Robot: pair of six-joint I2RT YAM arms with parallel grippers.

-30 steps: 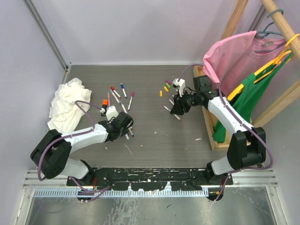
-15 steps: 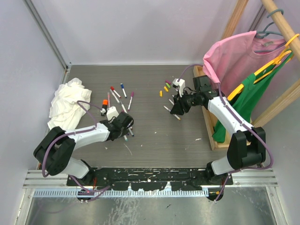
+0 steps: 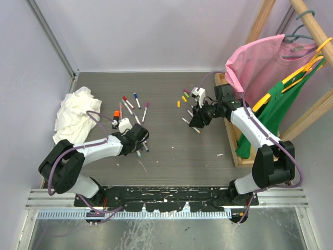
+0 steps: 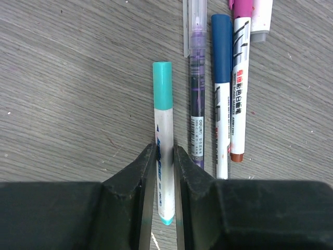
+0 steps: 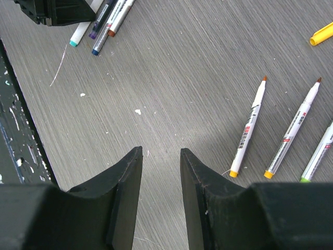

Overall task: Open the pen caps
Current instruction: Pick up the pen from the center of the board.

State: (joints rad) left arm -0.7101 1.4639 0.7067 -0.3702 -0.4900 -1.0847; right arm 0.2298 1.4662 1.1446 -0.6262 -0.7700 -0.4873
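**A:** Left hand point(image 4: 164, 159) is clamped on the teal pen point(image 4: 164, 130), which lies on the bench point(image 4: 62, 94). The teal cap point(image 4: 162, 86) pokes out ahead of the fingers.

**B:** Good, keep that cap clear. Right hand point(image 5: 160, 161) is empty, jaws apart. I'd have it pinch only the cap and pull straight.

**A:** Mind the purple pen point(image 4: 196, 104) just to the right.

Left arm point(image 3: 99, 149), right arm point(image 3: 248, 129): white shells, black joints, purple cables point(image 3: 91, 112); left gripper point(image 4: 164, 152) matte black, angular fingers point(image 4: 130, 182).
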